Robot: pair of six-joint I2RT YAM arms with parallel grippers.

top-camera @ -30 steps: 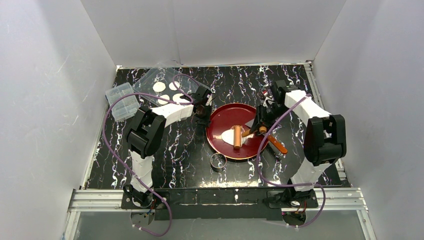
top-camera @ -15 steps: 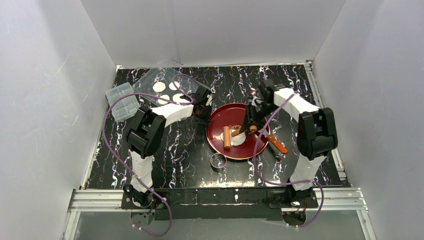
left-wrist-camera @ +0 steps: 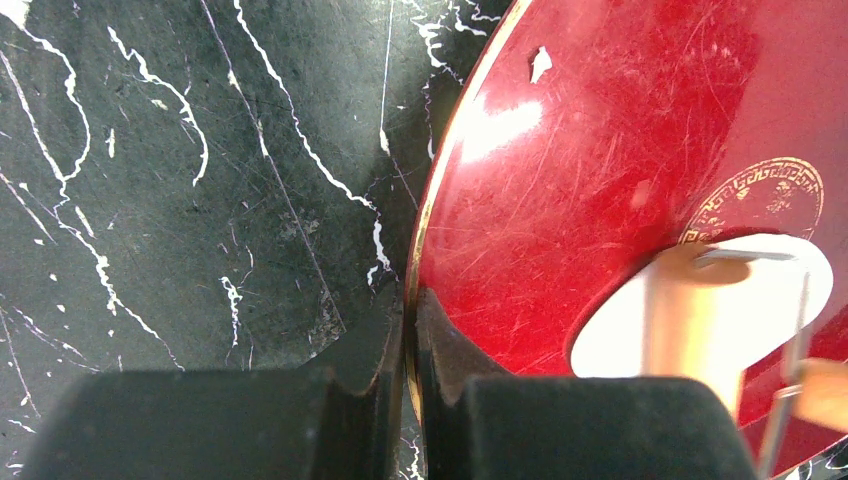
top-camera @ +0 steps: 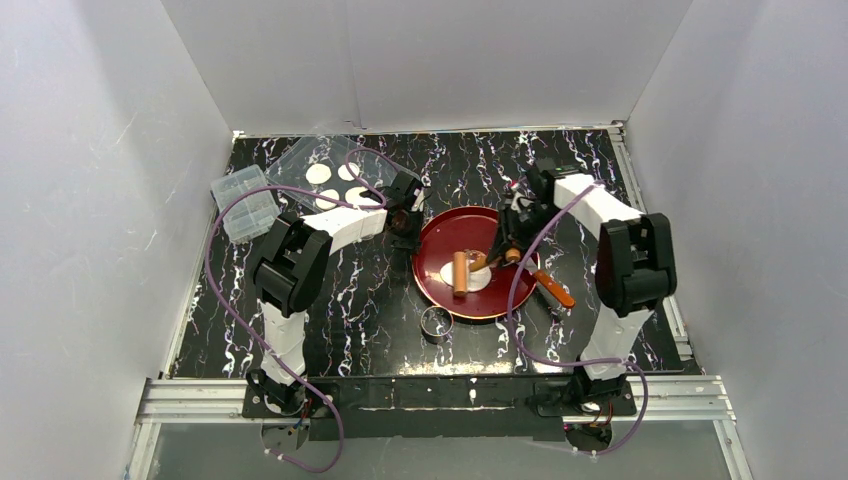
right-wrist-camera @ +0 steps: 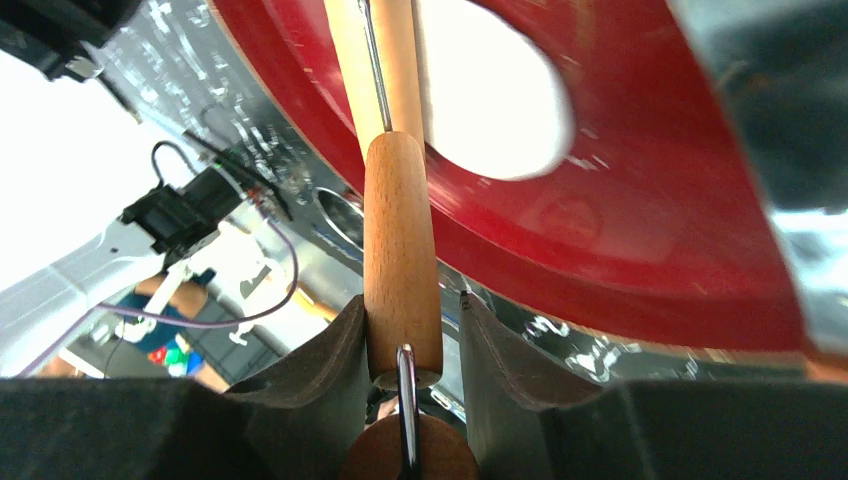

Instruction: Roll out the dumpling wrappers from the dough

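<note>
Marbled black table, red plate, gold emblem, dough beneath roller

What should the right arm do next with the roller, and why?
Probably push the roller across the dough: the right gripper clamps its handle, the roller lies on the white dough, partly covering it, and the left gripper pinches the rim of the red plate, steadying it.
</note>
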